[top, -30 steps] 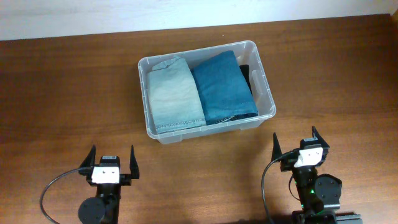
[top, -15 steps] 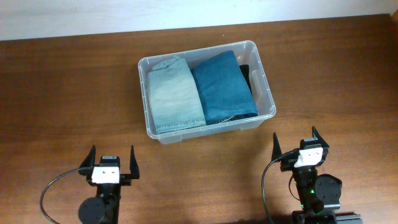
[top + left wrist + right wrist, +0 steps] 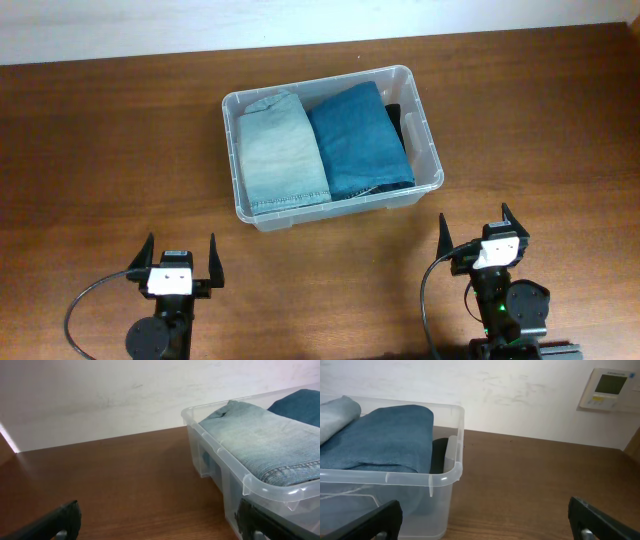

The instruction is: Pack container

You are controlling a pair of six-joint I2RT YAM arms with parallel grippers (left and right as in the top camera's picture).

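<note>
The clear plastic container [image 3: 432,166] stands at the middle back of the table. Inside lie folded light-blue jeans [image 3: 277,150] on the left, folded darker blue jeans [image 3: 356,138] beside them, and a dark item [image 3: 397,122] at the right end. The container also shows in the left wrist view [image 3: 260,491] and the right wrist view [image 3: 420,480]. My left gripper [image 3: 181,262] is open and empty near the front left. My right gripper [image 3: 478,232] is open and empty near the front right. Both are well short of the container.
A white wall runs along the table's far edge [image 3: 300,45]. A wall-mounted controller [image 3: 609,389] shows in the right wrist view. Bare wood lies around the container on all sides.
</note>
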